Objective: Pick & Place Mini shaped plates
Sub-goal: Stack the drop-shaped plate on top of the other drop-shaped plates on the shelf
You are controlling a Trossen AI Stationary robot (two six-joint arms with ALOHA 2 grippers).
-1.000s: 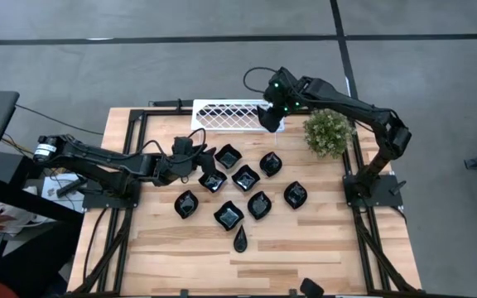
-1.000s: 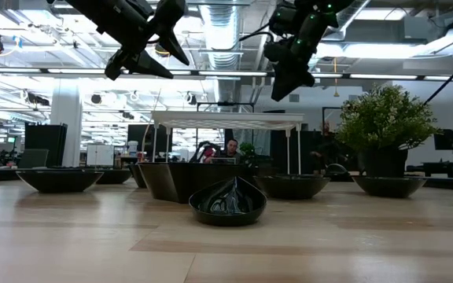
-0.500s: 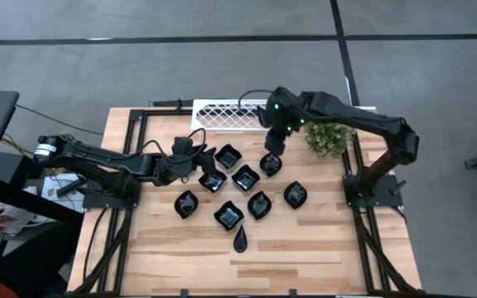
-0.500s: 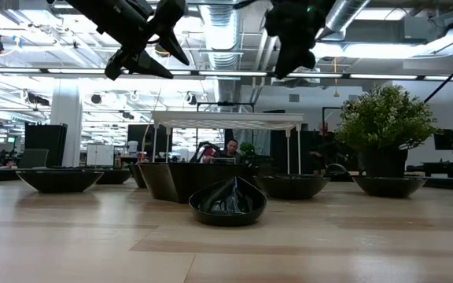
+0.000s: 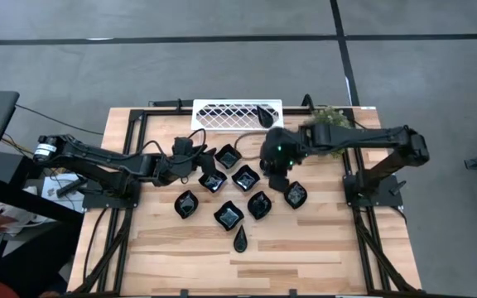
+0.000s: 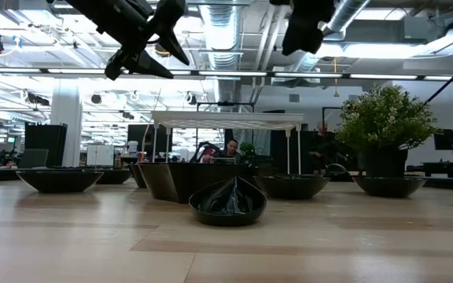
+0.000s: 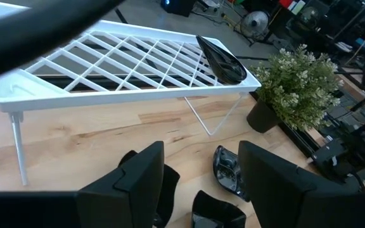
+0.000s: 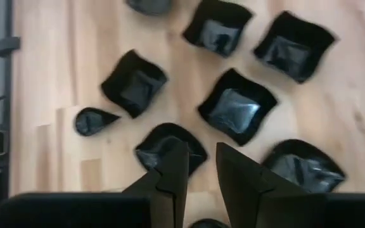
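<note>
Several mini shaped plates, small glossy black dishes, lie in a cluster point(image 5: 245, 177) mid-table, with a teardrop one point(image 5: 241, 240) nearest the front edge. One more plate point(image 5: 263, 114) lies on top of the white lattice tray point(image 5: 222, 114), at its right end. My right gripper point(image 5: 273, 165) hangs well above the cluster's right side, open, nothing between its fingers point(image 8: 198, 171). My left gripper point(image 5: 204, 168) hovers over the cluster's left side, half open and empty point(image 7: 201, 177). In the low view both grippers point(image 6: 140, 47) point(image 6: 299, 39) are high above the wood.
A potted green plant point(image 7: 296, 82) stands at the back right beside the tray, partly under my right arm. The tray stands on thin legs point(image 7: 19, 152) at the table's far edge. Bare wood point(image 5: 305, 248) lies in front of the plates.
My right gripper has swung from above the tray's right end toward the table's near side, over the plate cluster, tipping as it went. The plate on the tray now shows where the gripper had covered it. No plate has moved.
</note>
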